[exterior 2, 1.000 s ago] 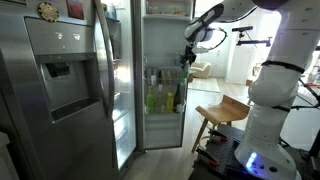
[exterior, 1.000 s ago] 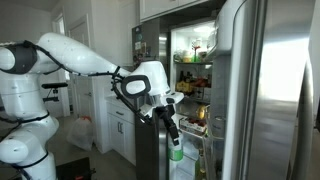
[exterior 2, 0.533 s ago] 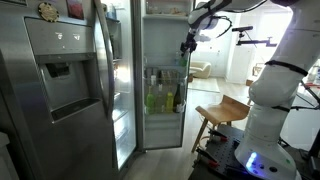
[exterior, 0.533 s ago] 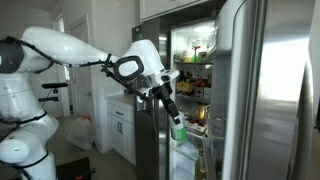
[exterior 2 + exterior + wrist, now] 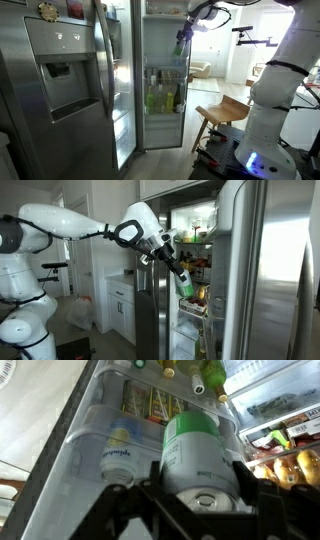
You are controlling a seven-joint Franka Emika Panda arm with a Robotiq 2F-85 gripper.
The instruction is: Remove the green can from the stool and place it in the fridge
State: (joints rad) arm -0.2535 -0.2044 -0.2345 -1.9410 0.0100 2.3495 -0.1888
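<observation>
The hand [image 5: 197, 502] grips one green can [image 5: 192, 445] at the open fridge [image 5: 268, 270]; one stool [image 5: 222, 110] stands nearby.

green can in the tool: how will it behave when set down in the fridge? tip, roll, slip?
Probably rigid: the green can shows no denting in the wrist view with the tool shut on it. Its wall looks smooth, so possibly slippery. It looks taller than wide and round, so it might tip if nudged and would roll on its side.
</observation>
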